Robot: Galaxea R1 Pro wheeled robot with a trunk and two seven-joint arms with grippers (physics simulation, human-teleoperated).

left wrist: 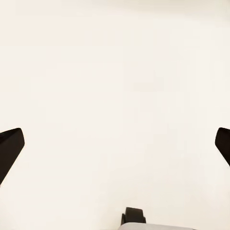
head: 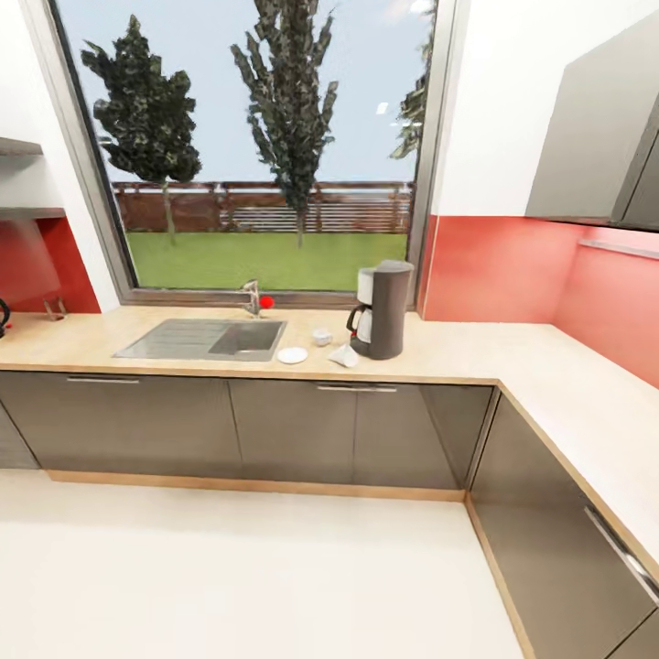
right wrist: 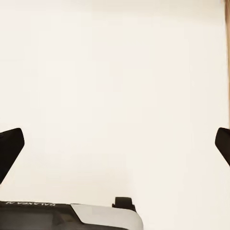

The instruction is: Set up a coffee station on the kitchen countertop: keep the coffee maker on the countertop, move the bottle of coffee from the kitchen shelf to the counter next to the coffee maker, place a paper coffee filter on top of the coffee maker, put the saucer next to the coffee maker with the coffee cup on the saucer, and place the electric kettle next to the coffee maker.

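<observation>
Currently both grippers, left gripper [left wrist: 115, 143] and right gripper [right wrist: 115, 143], spread wide, nothing between jaws. Coffee maker [head: 382, 309], saucer [head: 292, 355], cup [head: 321, 336] well beyond jaws. Advise closing distance squarely before reaching.

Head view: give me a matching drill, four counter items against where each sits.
Items:
1. coffee maker
2. saucer
3. coffee cup
4. faucet

Places:
A. behind the sink basin, by the window
B. flat on the counter just right of the sink
C. tallest item, right of the small white things
D. on bare counter between saucer and coffee maker, not on the saucer

Pairs: 1-C, 2-B, 3-D, 4-A
</observation>
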